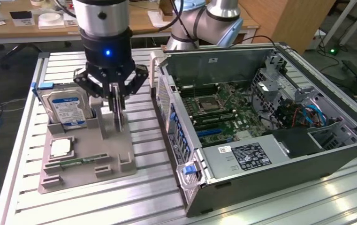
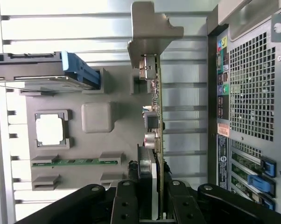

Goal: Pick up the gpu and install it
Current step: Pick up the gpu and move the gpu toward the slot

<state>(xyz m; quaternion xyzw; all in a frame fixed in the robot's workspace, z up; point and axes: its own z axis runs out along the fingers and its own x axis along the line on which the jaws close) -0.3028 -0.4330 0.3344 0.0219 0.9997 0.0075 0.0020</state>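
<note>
Exterior view: the arm's hand (image 1: 117,104) was clenched on the gpu (image 1: 119,123), gripping the thin card from both faces along its upper edge. The card stood upright on its edge over the grey holder tray (image 1: 106,161) on the slatted desk (image 1: 134,201), between the hard drive (image 1: 65,108) and the open computer case (image 1: 169,126). Whether its lower edge touched the tray could not be told. In the wrist view, the black fingers (image 2: 126,200) pressed either side of the gpu (image 2: 158,116), and its metal bracket (image 2: 152,35) stuck out at the far end. On the tray a processor (image 1: 61,147) lay flat in its pocket, with a narrow green memory stick (image 1: 81,161) just beside it. The case sat near the tray, its motherboard exposed.
</note>
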